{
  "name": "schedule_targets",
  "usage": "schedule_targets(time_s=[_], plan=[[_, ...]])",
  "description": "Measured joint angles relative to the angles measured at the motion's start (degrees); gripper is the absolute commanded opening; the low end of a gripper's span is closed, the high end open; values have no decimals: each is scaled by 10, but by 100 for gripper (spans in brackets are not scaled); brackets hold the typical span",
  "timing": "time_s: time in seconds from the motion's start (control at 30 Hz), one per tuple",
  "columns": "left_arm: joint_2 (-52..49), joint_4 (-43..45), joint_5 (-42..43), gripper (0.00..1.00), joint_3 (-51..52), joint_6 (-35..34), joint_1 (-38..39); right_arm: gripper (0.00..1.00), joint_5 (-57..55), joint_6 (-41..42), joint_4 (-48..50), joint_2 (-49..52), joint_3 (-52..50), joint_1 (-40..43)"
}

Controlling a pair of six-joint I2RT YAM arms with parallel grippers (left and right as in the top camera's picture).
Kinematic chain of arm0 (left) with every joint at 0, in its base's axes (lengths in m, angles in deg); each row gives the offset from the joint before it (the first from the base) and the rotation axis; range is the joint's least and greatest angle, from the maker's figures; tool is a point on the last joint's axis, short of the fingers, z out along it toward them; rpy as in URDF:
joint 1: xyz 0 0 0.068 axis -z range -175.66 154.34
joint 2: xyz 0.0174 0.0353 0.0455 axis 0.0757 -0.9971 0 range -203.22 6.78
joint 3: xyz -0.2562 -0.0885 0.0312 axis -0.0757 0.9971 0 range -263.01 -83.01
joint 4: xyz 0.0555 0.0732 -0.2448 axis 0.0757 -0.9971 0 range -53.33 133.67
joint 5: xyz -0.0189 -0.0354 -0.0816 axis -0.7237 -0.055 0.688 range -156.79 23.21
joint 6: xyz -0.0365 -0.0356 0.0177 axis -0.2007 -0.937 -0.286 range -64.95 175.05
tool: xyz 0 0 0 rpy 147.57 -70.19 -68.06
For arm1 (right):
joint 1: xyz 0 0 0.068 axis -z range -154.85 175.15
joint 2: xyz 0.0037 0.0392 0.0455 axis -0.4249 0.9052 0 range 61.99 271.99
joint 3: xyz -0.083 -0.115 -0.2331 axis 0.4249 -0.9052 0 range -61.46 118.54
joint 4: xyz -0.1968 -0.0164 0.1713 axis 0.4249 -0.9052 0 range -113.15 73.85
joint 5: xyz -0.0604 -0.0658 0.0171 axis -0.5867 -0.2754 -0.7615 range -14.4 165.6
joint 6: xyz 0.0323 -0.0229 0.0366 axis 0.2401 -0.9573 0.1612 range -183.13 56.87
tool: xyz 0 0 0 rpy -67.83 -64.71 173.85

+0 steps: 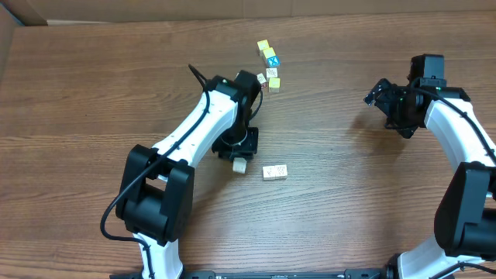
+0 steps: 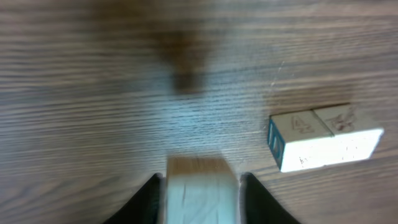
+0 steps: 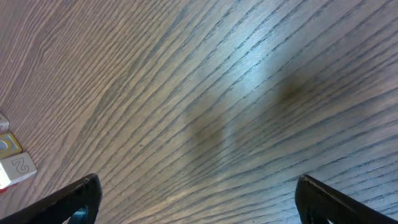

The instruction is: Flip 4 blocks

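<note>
A pale wooden block (image 2: 200,199) sits between the fingers of my left gripper (image 2: 200,186), above the table. The jaws stand slightly wider than the block, with a thin gap at its left side. From overhead the same block (image 1: 241,164) lies just below the left gripper (image 1: 239,157). Two cream blocks (image 1: 275,172) lie side by side to its right. In the left wrist view this pair (image 2: 323,140) shows faint printed marks and a blue end face. My right gripper (image 1: 380,94) is wide open over bare wood at the right, and nothing lies between its fingers (image 3: 74,199).
A cluster of small cubes lies at the back centre: a yellow-topped cube (image 1: 263,46), a blue-faced one (image 1: 270,60), a cream one (image 1: 272,73) and another yellow one (image 1: 274,84). Three of them (image 3: 15,168) show at the right wrist view's left edge.
</note>
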Motion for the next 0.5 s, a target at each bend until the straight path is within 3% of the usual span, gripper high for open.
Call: schedule_targets(time_s=[0.13, 0.3, 0.33, 0.37, 0.4, 0.5], plan=[[-1, 4, 20, 56, 12, -9, 0, 100, 0, 0, 0, 0, 0, 0], [-1, -7, 27, 49, 4, -9, -5, 100, 0, 0, 0, 0, 0, 0], [-1, -19, 24, 36, -2, -10, -7, 100, 0, 0, 0, 0, 0, 0], [-1, -28, 18, 16, -9, -11, -10, 100, 0, 0, 0, 0, 0, 0], [-1, -37, 9, 4, -16, -12, -16, 100, 0, 0, 0, 0, 0, 0], [-1, -48, -15, 4, -31, -11, -33, 100, 0, 0, 0, 0, 0, 0]])
